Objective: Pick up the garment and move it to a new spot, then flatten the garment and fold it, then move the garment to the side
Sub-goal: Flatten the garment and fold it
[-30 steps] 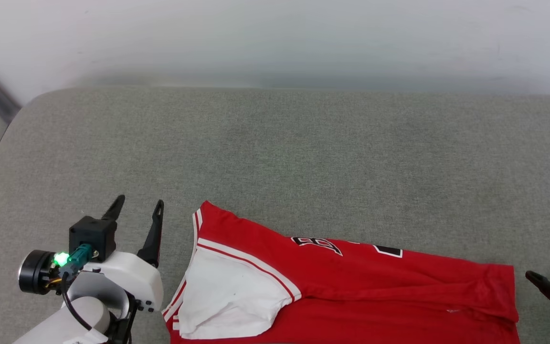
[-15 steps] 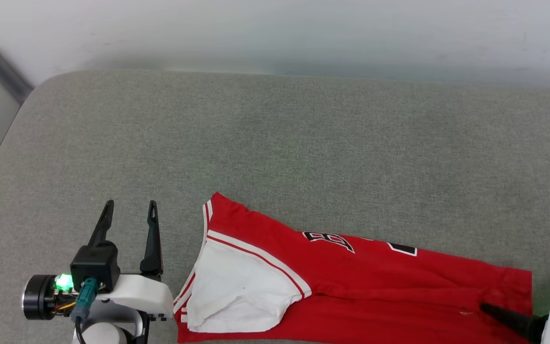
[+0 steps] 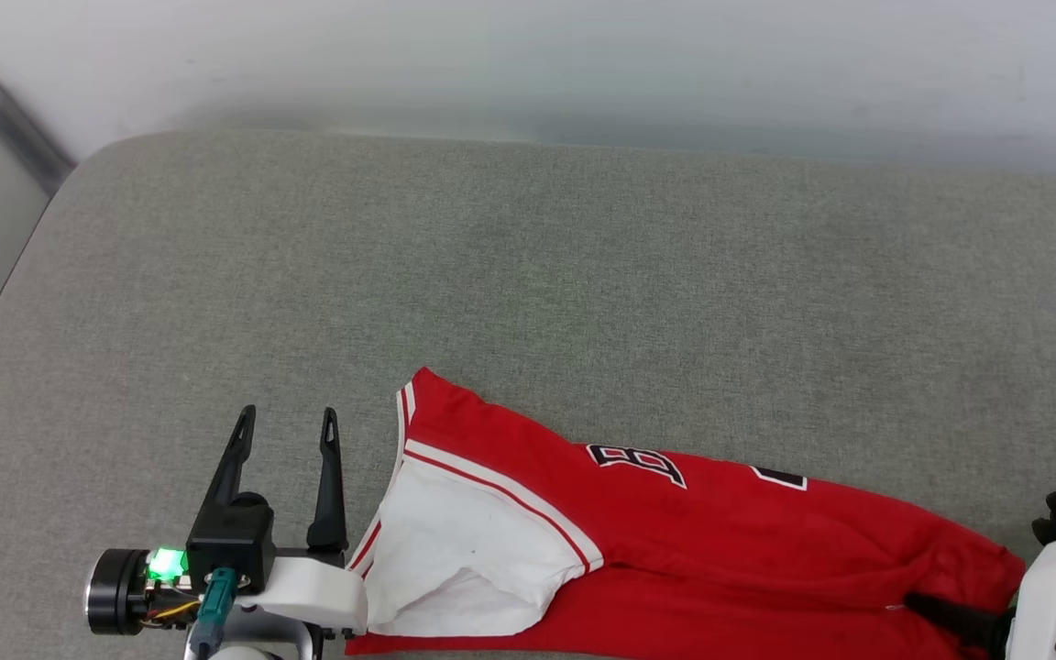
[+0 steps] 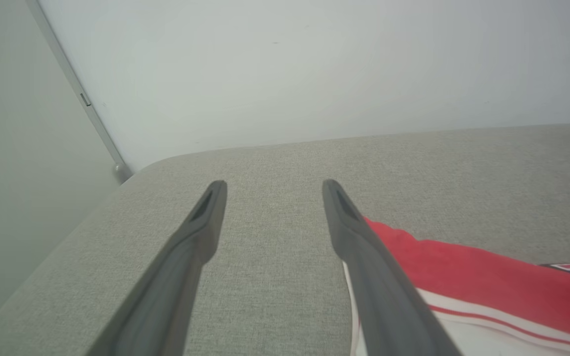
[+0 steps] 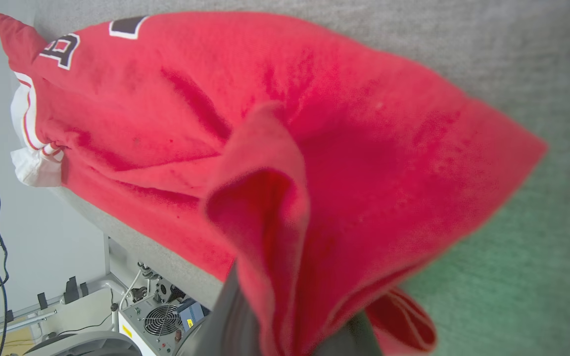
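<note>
I see the garment (image 3: 720, 550) lying mostly flat near the front edge of the grey cushion (image 3: 491, 275), long axis running left-right. Red body, black-and-white lettering (image 3: 638, 464) face up. White sleeve (image 3: 464, 559) with red-and-white striped trim at the left end. The right end is bunched: a red fold stands up, pinched in the right gripper (image 3: 922, 607).

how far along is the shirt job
Moving and flattening look done, folding is under way: the garment lies in a long strip at the cushion's near edge. In hand: the right gripper has its jaws shut on the red end; the left gripper is open beside the white sleeve. Left: finishing the folding, setting aside.
</note>
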Controlling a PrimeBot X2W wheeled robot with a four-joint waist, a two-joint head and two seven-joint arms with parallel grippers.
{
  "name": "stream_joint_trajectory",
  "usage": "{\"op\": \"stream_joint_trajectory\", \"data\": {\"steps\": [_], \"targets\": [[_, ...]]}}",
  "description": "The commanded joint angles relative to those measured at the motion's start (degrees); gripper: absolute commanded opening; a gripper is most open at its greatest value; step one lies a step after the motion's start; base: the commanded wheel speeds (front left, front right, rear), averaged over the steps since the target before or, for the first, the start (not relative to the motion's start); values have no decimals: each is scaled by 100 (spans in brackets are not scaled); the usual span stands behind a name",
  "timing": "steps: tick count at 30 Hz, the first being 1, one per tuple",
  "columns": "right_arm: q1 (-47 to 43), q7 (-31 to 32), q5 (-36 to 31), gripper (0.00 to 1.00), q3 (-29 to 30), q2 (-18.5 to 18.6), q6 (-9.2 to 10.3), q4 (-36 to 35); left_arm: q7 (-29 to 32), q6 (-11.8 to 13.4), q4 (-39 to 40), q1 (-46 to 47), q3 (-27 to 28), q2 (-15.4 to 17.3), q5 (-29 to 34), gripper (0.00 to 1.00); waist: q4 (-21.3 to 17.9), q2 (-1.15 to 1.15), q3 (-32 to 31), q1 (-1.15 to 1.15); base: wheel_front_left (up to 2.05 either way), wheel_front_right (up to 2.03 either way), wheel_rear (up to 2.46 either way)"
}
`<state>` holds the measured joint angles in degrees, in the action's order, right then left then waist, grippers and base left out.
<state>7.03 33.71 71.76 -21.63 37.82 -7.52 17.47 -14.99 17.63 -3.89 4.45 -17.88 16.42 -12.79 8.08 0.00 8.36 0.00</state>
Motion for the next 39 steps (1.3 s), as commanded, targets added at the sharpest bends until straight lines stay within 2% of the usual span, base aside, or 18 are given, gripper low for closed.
{"op": "stream_joint_trajectory", "data": {"steps": [1,7,15,18,22,26,33,39], "targets": [[33,-33,29,0,-64,-39,6,21,-25,-45,-22,-76,57,-46,68,100,-9,0,-29,0,0,0,0],[70,-218,189,0,76,253,5,-98,-25,-291,-40,-237,322,-279,387,100,-63,0,-163,0,0,0,0],[-176,-339,89,0,334,984,5,110,-24,-550,-49,-405,571,-495,670,100,-112,0,-306,0,0,0,0],[-246,-297,88,0,349,1094,4,138,-25,-607,-48,-448,643,-553,763,100,-128,0,-338,0,0,0,0],[-314,-216,102,0,319,1153,4,-184,-24,-696,-55,-538,704,-623,845,100,-139,0,-385,0,0,0,0],[-360,-115,31,0,225,1196,4,-836,-24,-761,-57,-596,788,-680,912,100,-148,0,-420,0,0,0,0],[-5,158,-203,0,-88,934,4,-2144,-24,-866,-46,-612,895,-765,978,100,-132,0,-367,0,0,0,0],[766,454,-789,0,-711,309,4,-2397,-24,-944,-62,-469,946,-864,1033,100,-78,0,-221,0,0,0,0]]}}
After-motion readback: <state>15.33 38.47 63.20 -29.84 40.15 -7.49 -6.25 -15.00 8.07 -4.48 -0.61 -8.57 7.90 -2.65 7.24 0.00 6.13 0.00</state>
